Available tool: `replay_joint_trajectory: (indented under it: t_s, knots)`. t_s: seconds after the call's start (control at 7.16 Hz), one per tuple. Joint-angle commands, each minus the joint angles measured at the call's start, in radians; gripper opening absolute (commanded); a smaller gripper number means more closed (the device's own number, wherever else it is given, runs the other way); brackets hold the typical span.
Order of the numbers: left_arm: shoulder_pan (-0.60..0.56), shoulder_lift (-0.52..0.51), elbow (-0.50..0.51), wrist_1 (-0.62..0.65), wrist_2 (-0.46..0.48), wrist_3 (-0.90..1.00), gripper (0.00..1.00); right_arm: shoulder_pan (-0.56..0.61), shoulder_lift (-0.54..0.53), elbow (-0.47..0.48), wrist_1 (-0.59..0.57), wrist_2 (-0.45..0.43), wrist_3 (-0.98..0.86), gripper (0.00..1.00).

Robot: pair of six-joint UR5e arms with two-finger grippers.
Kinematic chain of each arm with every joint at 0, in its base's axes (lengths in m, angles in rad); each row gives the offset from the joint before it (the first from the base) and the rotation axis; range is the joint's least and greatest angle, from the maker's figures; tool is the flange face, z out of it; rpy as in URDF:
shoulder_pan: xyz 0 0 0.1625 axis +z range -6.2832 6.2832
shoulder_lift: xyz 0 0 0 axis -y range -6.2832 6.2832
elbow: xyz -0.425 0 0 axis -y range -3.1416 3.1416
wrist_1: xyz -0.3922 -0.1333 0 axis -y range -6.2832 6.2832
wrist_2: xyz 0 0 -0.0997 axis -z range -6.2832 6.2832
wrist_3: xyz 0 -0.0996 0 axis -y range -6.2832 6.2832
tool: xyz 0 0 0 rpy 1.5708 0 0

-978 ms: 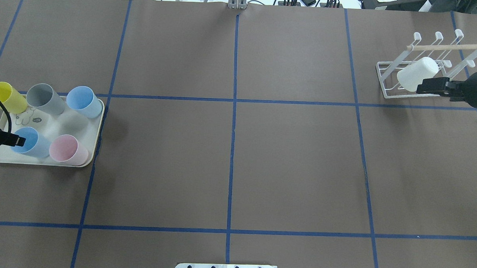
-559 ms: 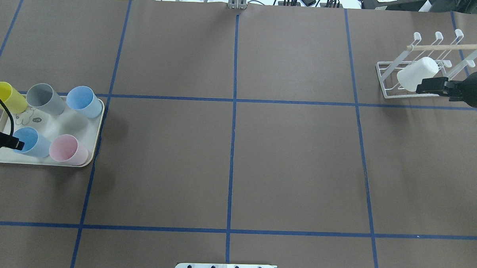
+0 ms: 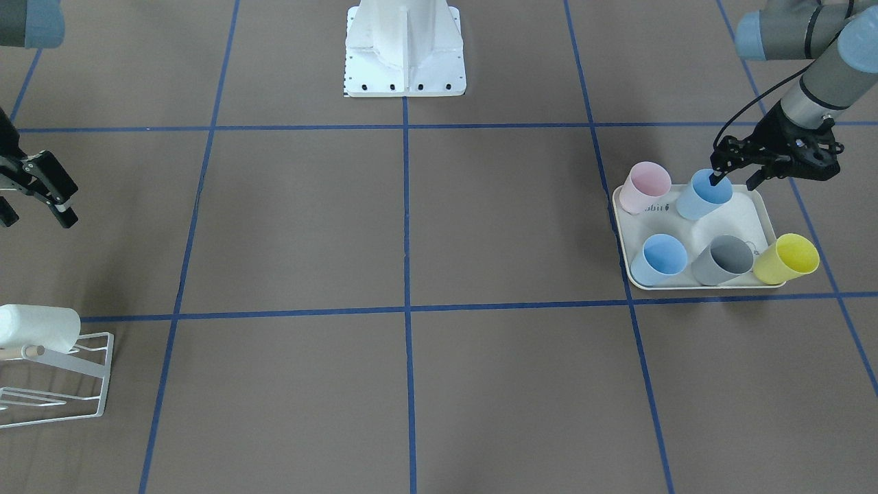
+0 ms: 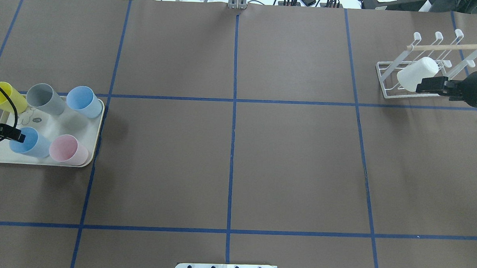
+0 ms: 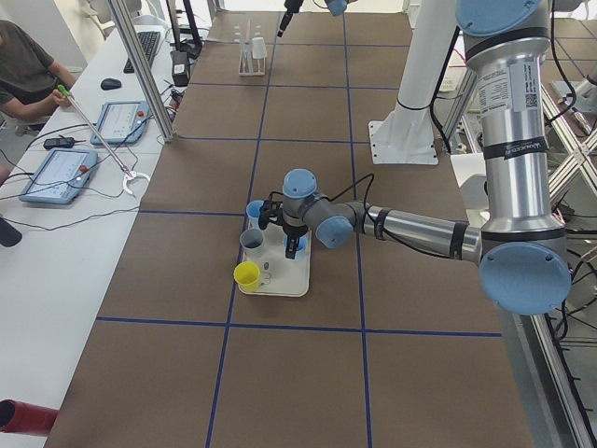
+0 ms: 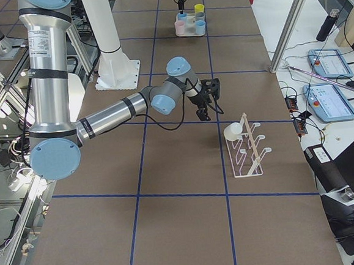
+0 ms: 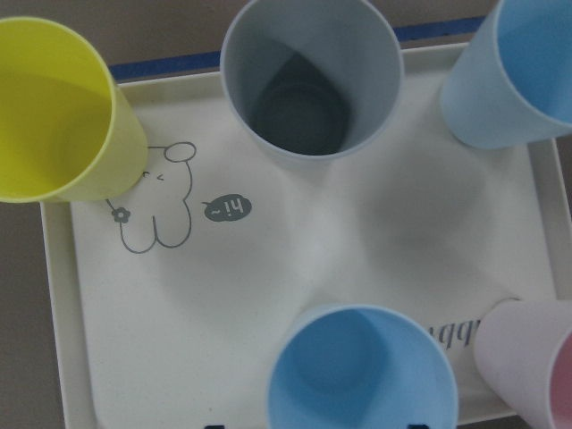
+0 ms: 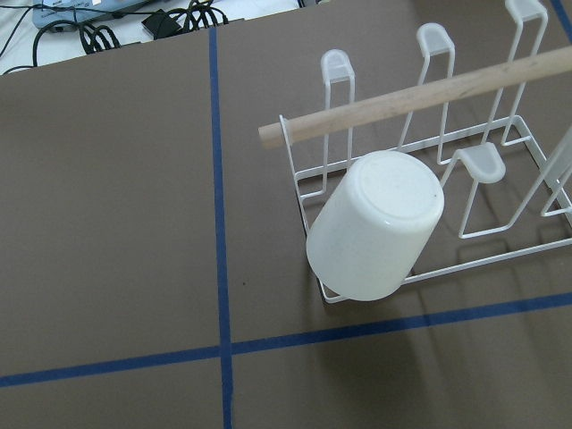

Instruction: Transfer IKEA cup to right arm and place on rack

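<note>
Several plastic cups stand on a cream tray (image 4: 62, 122). My left gripper (image 3: 735, 180) is open at the near blue cup (image 4: 30, 143), one finger inside its rim and the other outside. That cup fills the bottom of the left wrist view (image 7: 362, 375). My right gripper (image 3: 34, 211) is open and empty, just beside the white wire rack (image 4: 387, 81). A white cup (image 4: 417, 73) hangs upside down on a rack prong, under the wooden dowel (image 8: 420, 100).
On the tray (image 3: 748, 219) also stand a pink cup (image 4: 67, 150), a second blue cup (image 4: 84, 101) and a grey cup (image 4: 45, 98); a yellow cup (image 4: 1, 96) leans at its far left corner. The robot base (image 3: 405, 48) is mid-table.
My left gripper has come down a little over the near blue cup. The right gripper has barely moved by the rack.
</note>
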Motion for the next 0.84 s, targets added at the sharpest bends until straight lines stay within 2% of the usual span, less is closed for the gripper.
replay_joint_trajectory:
  t_s: [0.0,0.42,0.56,0.7]
  knots:
    - [-0.003,-0.031,0.042,-0.008,-0.004,-0.028,0.74,0.000,0.000,-0.001,0.000,-0.002,-0.001,1.00]
    - [-0.003,-0.036,0.067,-0.013,-0.062,-0.024,0.74,0.000,0.000,-0.012,0.000,-0.002,-0.001,1.00]
    - [-0.003,-0.035,0.065,-0.013,-0.062,-0.022,0.70,0.000,0.000,-0.012,0.000,-0.002,-0.001,1.00]
    - [-0.003,-0.035,0.075,-0.013,-0.062,-0.019,0.51,0.000,0.000,-0.012,0.000,-0.002,0.001,1.00]
